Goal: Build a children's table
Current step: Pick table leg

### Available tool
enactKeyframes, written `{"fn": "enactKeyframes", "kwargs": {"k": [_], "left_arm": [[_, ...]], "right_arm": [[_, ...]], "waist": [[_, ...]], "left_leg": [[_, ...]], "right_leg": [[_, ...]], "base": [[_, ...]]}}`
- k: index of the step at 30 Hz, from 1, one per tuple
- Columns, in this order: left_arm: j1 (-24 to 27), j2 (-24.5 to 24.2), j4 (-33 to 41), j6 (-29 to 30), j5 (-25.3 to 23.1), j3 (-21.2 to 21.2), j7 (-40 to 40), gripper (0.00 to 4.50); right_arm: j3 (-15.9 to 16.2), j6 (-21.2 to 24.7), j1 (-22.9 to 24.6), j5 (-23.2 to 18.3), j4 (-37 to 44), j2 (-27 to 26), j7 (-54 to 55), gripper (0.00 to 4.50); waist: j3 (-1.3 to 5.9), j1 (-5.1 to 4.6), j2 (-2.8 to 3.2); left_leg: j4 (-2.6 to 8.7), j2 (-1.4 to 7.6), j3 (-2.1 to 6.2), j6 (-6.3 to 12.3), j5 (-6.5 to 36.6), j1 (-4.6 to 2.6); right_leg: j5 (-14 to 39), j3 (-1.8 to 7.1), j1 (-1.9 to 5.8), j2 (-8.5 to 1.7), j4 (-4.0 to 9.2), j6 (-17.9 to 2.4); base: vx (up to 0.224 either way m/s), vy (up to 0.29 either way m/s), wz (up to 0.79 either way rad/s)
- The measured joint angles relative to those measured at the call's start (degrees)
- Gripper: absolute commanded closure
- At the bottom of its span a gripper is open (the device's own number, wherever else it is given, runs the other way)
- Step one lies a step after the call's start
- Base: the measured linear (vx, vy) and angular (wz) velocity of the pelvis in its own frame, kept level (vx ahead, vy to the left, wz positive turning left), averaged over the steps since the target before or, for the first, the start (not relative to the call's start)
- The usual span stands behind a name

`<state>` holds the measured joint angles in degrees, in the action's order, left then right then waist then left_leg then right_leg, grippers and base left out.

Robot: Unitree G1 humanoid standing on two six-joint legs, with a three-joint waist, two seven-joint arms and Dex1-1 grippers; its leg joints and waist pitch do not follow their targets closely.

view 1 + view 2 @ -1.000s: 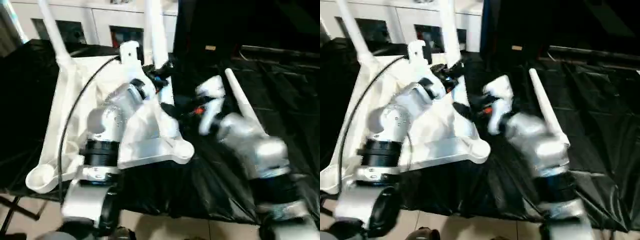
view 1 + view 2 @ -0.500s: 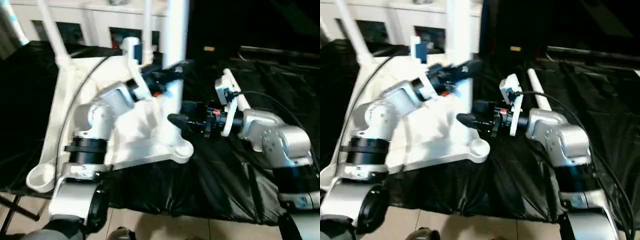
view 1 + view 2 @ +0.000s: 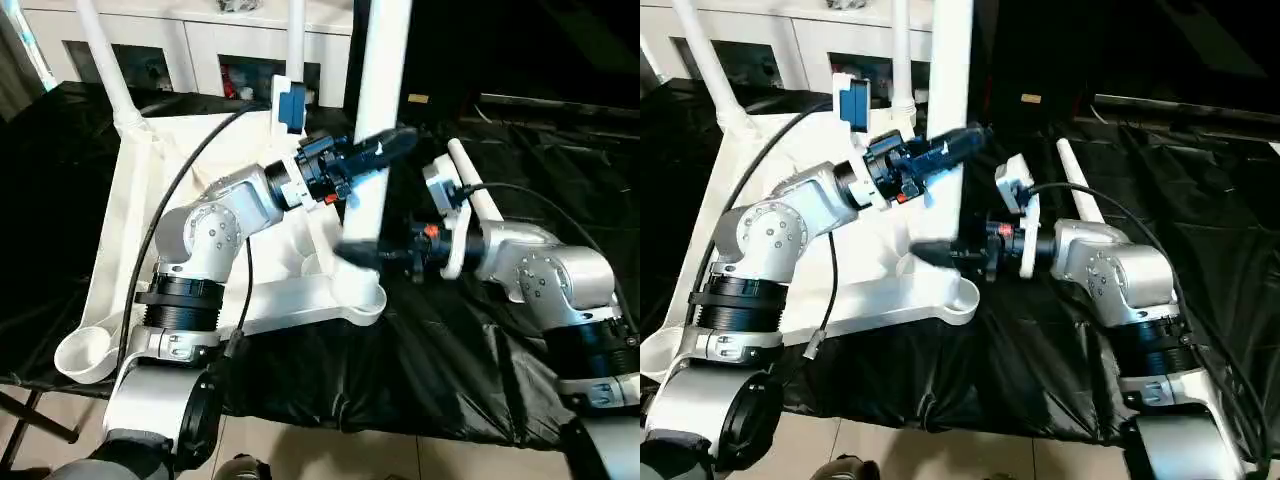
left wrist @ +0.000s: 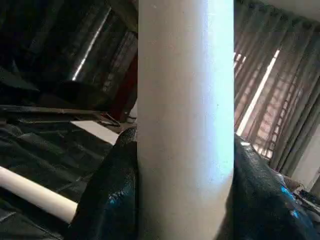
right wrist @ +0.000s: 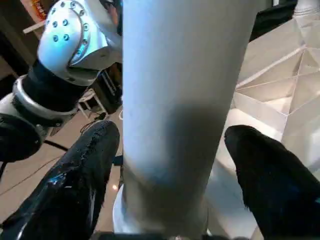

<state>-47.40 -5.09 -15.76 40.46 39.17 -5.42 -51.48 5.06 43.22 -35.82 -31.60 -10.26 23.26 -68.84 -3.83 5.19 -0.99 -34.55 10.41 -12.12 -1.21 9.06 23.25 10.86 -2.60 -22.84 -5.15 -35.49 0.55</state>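
The white ribbed table top lies upside down on the black cloth. Two white legs stand in its far corner sockets. My left gripper is shut on a third leg and holds it upright, with its thick end at the near right socket. In the left wrist view that leg is pressed between both black fingers. My right gripper is open around the leg's lower part, one finger on each side. A fourth leg lies on the cloth behind my right arm.
The black-draped table ends close to me, with tiled floor below its edge. A white glass-door cabinet stands behind it. The near left socket overhangs the cloth's front edge. A black cable runs along my left arm.
My left gripper has carried the third leg to the right and stood it over the near right socket. My right gripper has swung left and come around its lower part.
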Motion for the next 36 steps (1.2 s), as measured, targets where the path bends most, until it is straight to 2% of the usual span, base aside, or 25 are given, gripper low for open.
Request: {"fn": "enactKeyframes", "kwargs": {"k": [1,2,4,6,12,15,17,20,22,24,26,29,30,34,36], "left_arm": [[0.0,0.0,0.1,0.4,0.4,-0.1,-0.2,2.64],[0.1,0.1,0.4,0.8,0.8,-0.1,-0.4,2.64],[0.1,0.2,1.0,1.6,1.8,-0.3,-0.8,2.64],[0.1,0.3,1.0,2.1,2.4,-0.5,-0.8,2.64],[0.4,0.6,1.0,3.7,3.9,-0.5,-0.9,2.64],[0.4,1.0,1.0,4.0,4.0,-0.5,-0.9,2.64],[0.4,1.1,1.0,4.4,4.0,-0.4,-0.9,2.64],[0.6,1.1,1.0,4.4,4.0,-0.4,-0.9,2.64],[0.7,1.1,1.1,4.4,4.0,-0.4,-0.9,2.64],[0.7,1.1,1.3,4.2,3.9,-0.2,-0.9,2.64],[0.7,1.1,1.5,4.1,3.9,-0.2,-0.5,2.08],[0.6,2.5,1.2,3.9,4.5,-1.7,1.9,1.94],[0.6,3.2,1.2,2.8,4.7,-2.7,2.8,1.75],[-0.3,4.7,0.7,-0.7,5.2,-5.6,5.8,1.64],[-0.9,5.7,0.5,-2.5,6.9,-8.5,7.7,1.64]], "right_arm": [[0.0,0.0,0.0,0.0,0.0,0.0,-0.4,0.66],[0.0,0.0,0.0,-0.1,0.0,0.0,-0.6,0.94],[0.0,0.1,0.0,-0.1,0.0,0.0,-1.3,0.94],[0.1,0.1,0.0,-0.3,0.0,0.0,-1.9,1.25],[1.1,0.2,0.0,-1.5,-0.1,0.0,-3.6,1.54],[1.3,0.2,0.0,-1.7,-0.1,-0.1,-4.5,1.76],[1.4,0.3,0.0,-1.8,-0.1,-0.1,-4.9,2.06],[1.7,0.4,0.0,-1.8,-0.1,-0.1,-5.5,2.13],[1.8,0.5,0.0,-1.8,-0.1,-0.1,-5.5,2.44],[1.8,0.5,0.0,-1.9,-0.1,0.0,-5.4,2.49],[1.8,0.5,0.0,-2.0,-0.1,0.0,-5.3,2.56],[1.2,0.2,0.6,-2.2,0.0,-0.2,-3.9,2.58],[1.1,0.0,1.0,-2.2,0.2,-0.6,-3.3,2.59],[1.0,-0.3,2.3,-2.2,0.6,-2.0,-1.6,2.59],[0.2,-0.9,2.6,-2.2,1.2,-2.9,0.5,2.59]], "waist": [[0.0,0.0,0.0],[0.0,0.0,0.0],[0.0,0.0,0.0],[0.0,0.0,0.0],[0.0,0.01,0.0],[0.0,0.03,-0.02],[0.0,0.02,-0.01],[0.0,0.01,-0.01],[0.0,0.01,-0.01],[0.0,0.03,-0.01],[0.0,0.03,-0.01],[0.0,0.1,-0.02],[-0.01,0.06,-0.03],[-0.01,-0.03,-0.03],[-0.01,-0.08,-0.03]], "left_leg": [[0.0,0.0,0.0,0.0,0.0,0.0],[-0.01,0.0,0.0,0.0,0.0,0.0],[-0.01,0.0,0.0,0.0,0.0,-0.01],[-0.02,0.0,0.0,0.0,0.0,-0.02],[-0.08,0.0,0.0,0.0,0.0,-0.06],[-0.12,0.0,0.0,0.0,0.0,-0.06],[-0.15,0.0,0.0,0.0,0.0,-0.06],[-0.16,0.0,0.0,0.0,0.0,-0.07],[-0.16,0.0,0.0,0.0,0.0,-0.07],[-0.16,0.0,0.01,0.0,0.0,-0.07],[-0.17,0.0,0.0,0.0,0.0,-0.07],[-0.2,0.0,0.01,0.0,0.0,-0.06],[-0.21,0.0,0.01,0.0,0.0,-0.06],[-0.2,0.0,0.01,0.0,0.0,-0.07],[-0.2,0.01,0.01,0.0,0.0,-0.08]], "right_leg": [[0.0,0.0,0.0,0.0,-0.01,0.0],[0.0,0.0,-0.01,0.0,-0.02,0.0],[0.0,0.0,-0.01,0.0,-0.05,0.0],[0.0,0.0,-0.01,0.0,-0.09,0.0],[0.0,0.01,-0.01,-0.01,-0.22,0.0],[0.0,0.01,-0.01,-0.03,-0.27,0.0],[0.0,0.01,-0.01,-0.03,-0.3,0.0],[0.0,0.01,-0.01,-0.03,-0.32,0.0],[0.0,0.01,-0.01,-0.03,-0.32,0.0],[0.0,0.01,-0.01,-0.03,-0.32,0.0],[0.0,0.01,-0.01,-0.03,-0.33,0.0],[0.0,0.01,0.0,-0.04,-0.33,0.0],[0.0,0.01,0.01,-0.04,-0.33,0.0],[0.0,0.01,-0.01,-0.04,-0.35,0.0],[0.0,0.01,-0.01,-0.04,-0.37,0.0]], "base": [[0.0,0.0,0.0],[0.0,0.0,0.0],[0.0,0.0,0.0],[0.0,0.0,0.0],[0.0,0.0,0.0],[0.0,0.0,0.0],[0.0,0.0,0.0],[0.0,0.0,0.0],[0.0,0.0,0.0],[0.0,0.0,0.0],[0.0,0.0,0.0],[0.0,0.0,0.0],[0.0,0.0,0.0],[0.0,0.0,0.0],[0.0,0.0,0.0]]}}
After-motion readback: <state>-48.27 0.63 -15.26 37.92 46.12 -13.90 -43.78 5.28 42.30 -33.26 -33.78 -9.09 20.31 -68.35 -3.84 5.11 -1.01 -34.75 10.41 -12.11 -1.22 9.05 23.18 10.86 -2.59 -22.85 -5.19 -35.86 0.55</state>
